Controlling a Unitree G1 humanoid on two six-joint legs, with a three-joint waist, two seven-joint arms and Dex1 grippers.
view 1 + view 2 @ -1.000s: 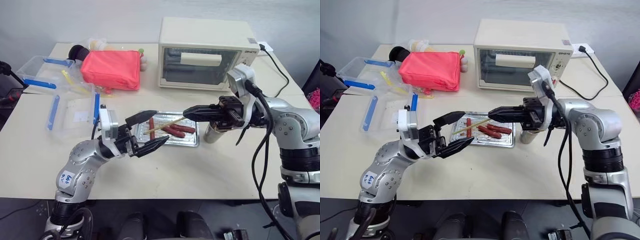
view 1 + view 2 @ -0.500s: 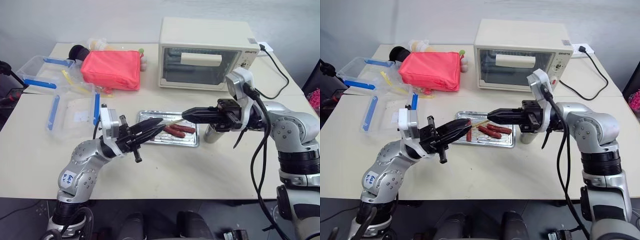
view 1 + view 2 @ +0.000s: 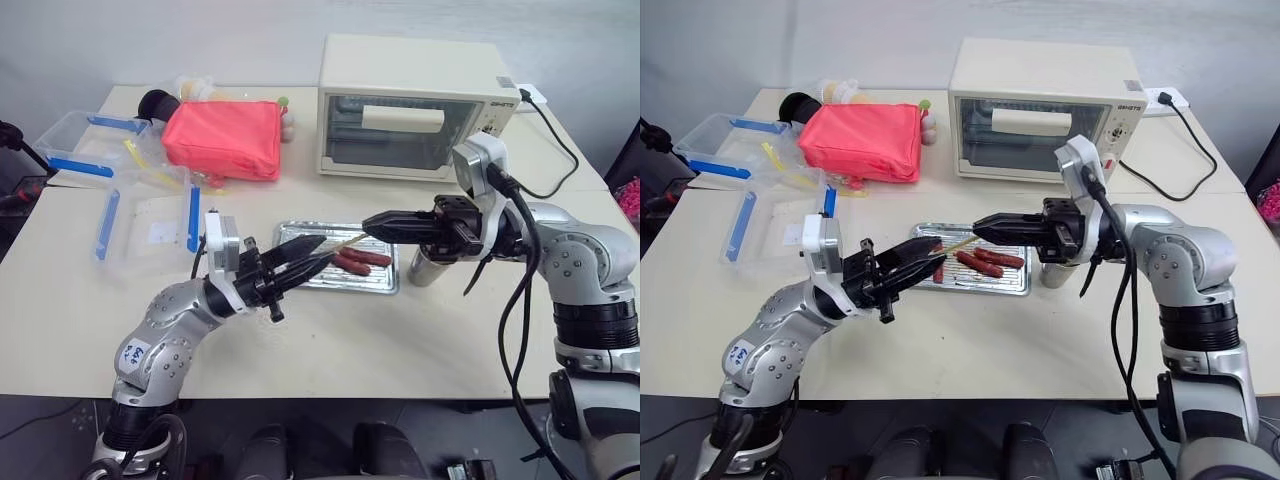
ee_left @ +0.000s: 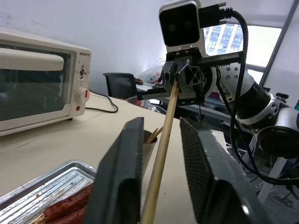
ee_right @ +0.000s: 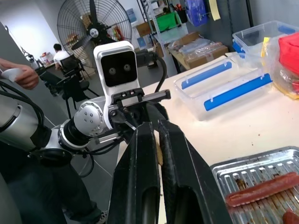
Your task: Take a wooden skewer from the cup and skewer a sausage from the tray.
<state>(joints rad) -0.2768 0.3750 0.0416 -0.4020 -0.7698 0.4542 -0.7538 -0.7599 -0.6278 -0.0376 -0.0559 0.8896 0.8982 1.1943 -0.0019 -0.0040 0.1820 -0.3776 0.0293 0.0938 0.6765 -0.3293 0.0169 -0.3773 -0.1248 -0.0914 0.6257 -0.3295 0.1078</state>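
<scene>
Skewering step. The right pincer (image 3: 372,222), pressed together on the skewer (image 3: 343,244), holds it level over the tray (image 3: 1012,285) at mid-bench. The left pincer (image 3: 318,254) is part-spread around the skewer's tip; it carries no sausage. Next move likely calls for aligning tip and sausage.

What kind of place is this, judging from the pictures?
Probably a robotics lab or workshop with a mock kitchen bench: a toaster oven and a tray of sausages on the table, with a large fan and cluttered shelves behind.
</scene>
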